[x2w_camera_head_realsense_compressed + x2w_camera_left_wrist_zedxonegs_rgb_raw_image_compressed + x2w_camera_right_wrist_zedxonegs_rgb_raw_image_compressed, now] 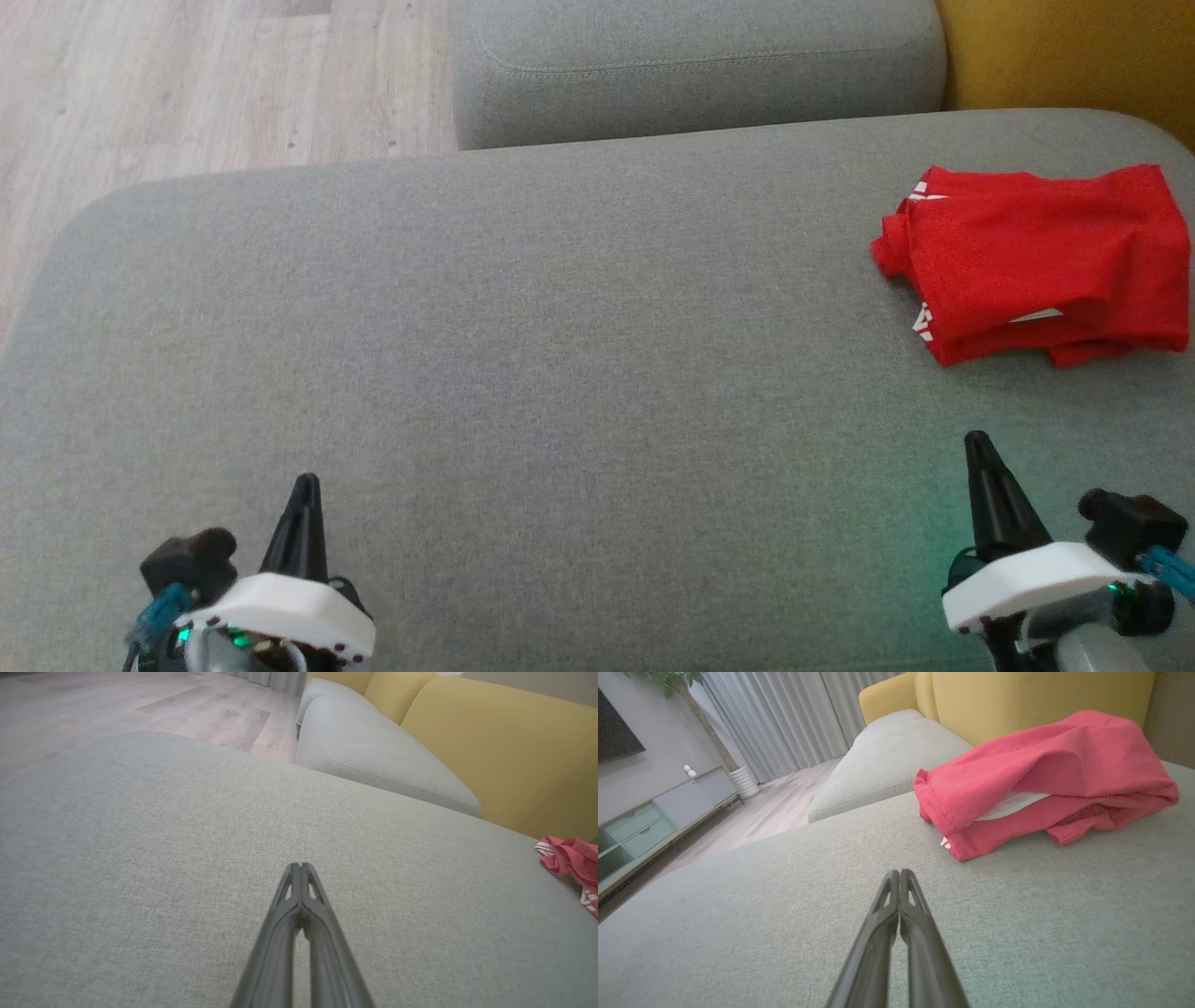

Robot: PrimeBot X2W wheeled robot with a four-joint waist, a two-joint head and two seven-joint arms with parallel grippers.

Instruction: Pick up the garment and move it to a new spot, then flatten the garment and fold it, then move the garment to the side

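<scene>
Currently the left gripper (306,483) and right gripper (977,441) hang low over the grey cushion (560,373), fingers pressed together on nothing. The red garment (1036,266) lies loosely doubled at the cushion's far right, apart from both. It could be a bundle awaiting pickup, or one folded and set aside. The cabinet (654,816) has open shelves too dim to judge.

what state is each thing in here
garment: roughly folded, lying on the cushion, not held
left hand: shut, empty, far from the garment
right hand: shut, empty, just short of the garment
</scene>
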